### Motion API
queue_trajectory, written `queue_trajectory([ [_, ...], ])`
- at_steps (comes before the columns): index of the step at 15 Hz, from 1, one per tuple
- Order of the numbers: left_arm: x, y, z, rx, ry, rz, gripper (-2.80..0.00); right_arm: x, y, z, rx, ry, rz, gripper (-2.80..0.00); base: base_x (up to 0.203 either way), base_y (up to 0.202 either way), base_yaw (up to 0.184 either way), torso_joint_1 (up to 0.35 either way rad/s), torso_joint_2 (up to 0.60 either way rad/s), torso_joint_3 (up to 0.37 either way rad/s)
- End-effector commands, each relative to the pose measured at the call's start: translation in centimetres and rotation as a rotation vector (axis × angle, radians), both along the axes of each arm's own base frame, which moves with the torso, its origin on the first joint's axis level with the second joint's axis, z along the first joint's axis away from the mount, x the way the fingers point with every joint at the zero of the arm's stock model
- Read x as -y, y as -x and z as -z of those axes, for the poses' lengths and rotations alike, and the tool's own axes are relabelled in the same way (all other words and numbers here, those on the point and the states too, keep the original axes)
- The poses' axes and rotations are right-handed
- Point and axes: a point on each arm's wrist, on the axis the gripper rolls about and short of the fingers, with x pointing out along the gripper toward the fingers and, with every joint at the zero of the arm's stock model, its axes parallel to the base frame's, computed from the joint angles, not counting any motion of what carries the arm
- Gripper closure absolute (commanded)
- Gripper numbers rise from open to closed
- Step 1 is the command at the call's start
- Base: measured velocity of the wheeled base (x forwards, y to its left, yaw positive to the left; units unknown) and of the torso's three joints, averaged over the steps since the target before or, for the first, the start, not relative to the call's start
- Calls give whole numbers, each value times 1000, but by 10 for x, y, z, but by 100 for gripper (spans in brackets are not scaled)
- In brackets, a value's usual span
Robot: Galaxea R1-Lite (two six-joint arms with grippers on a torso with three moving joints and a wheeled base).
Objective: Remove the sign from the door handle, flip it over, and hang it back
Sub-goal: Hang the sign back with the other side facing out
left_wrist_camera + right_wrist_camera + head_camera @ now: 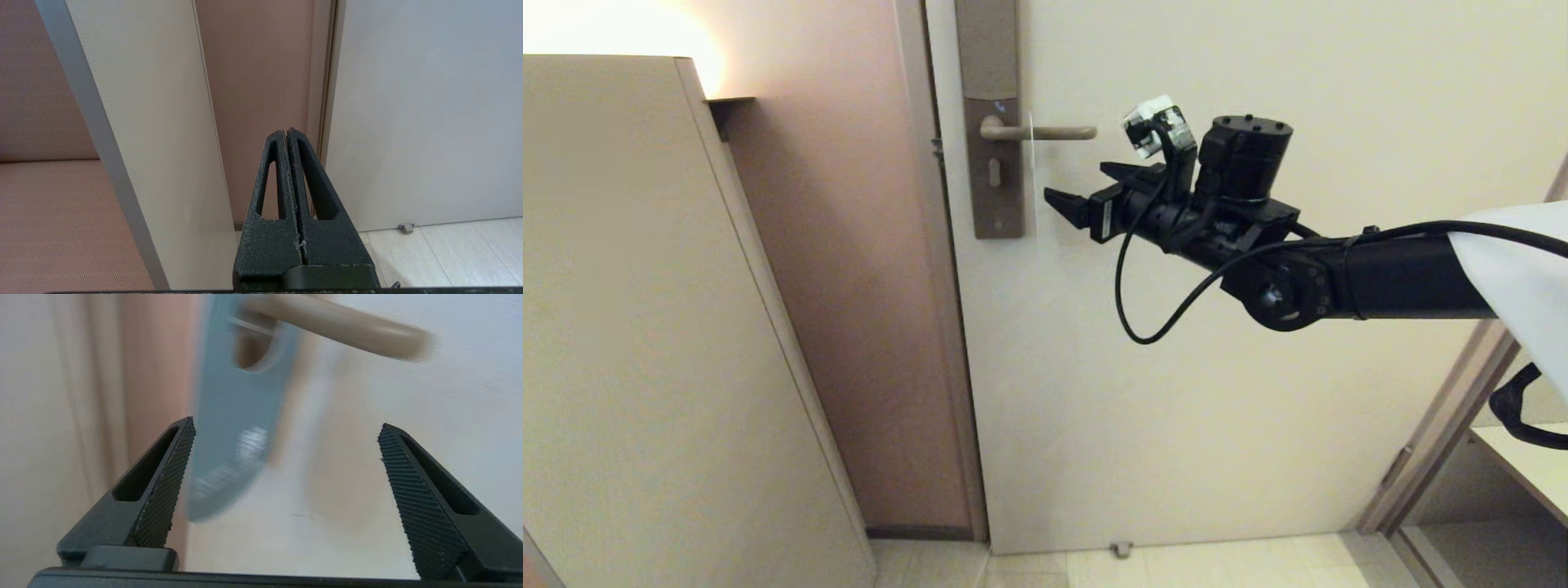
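The door handle juts out level from its tall brownish backplate. The sign hangs from it by its round hole, showing edge-on in the head view. In the right wrist view the sign shows its blue side with white lettering, blurred, under the handle. My right gripper is open just right of the sign and below the handle. In its own view my right gripper holds nothing, and the sign is close by one finger. My left gripper is shut on nothing, held about level and facing the pinkish wall strip by the door's edge.
The pale door fills the middle. A tall beige cabinet side stands at the left beside a pinkish wall strip. A small door stop sits at the door's foot. A shelf edge shows at the right.
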Motion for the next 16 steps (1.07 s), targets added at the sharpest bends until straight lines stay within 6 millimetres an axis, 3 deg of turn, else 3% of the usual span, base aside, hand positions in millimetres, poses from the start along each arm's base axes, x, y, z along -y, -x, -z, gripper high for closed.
queue_trajectory([
  [1,0,0,0,0,0,1,0,7,1,-1,0,3,11,0,0,0,0,0,0,0],
  [10,0,0,0,0,0,1,0,7,1,2,-5,12,16,0,0,0,0,0,0,0],
  [16,0,0,0,0,0,0,0,-5,-6,18,-13,29,8,0,0,0,0,0,0,0],
])
